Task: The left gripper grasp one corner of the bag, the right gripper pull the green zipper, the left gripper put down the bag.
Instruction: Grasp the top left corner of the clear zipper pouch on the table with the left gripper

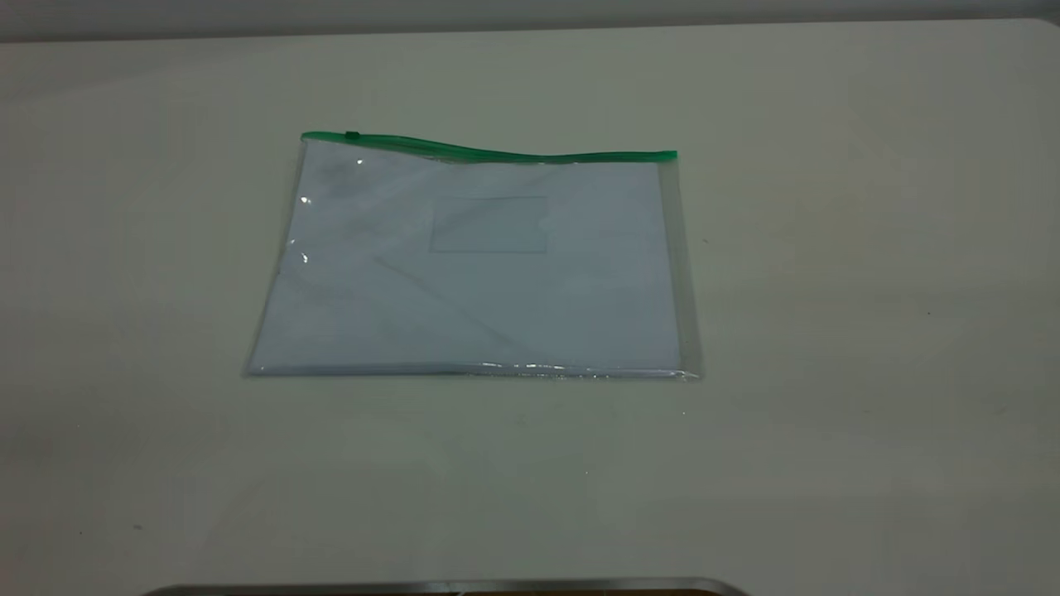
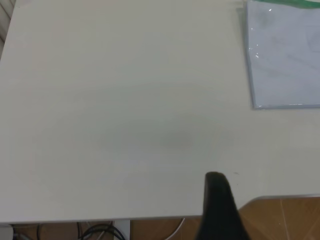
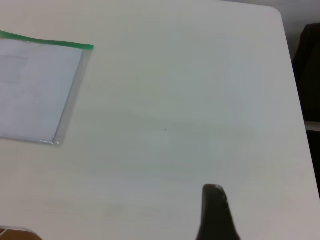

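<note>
Presently — inventory of the scene, all places given relative to the bag.

Bag: the bag (image 1: 472, 265) lies flat on the white table (image 1: 828, 331), white paper inside, small clear card pocket (image 1: 489, 223) on its upper half.
Long axis: runs left to right across the exterior view, slightly skewed; the zipped edge faces away from the camera.
Green zipper: the green zipper (image 1: 489, 151) runs along the bag's far long edge; its slider tab (image 1: 352, 135) sits near the left far corner.
Left gripper: the left gripper (image 2: 220, 205) hangs well apart from the bag's left side, over bare table; only one dark finger shows, so whether it is open cannot be told.
Right gripper: the right gripper (image 3: 216, 212) is well apart from the bag's right side — one finger visible, spread not discernible.
Progress: nothing appears done; corner grasp, zipper pull and set-down all remain.
</note>
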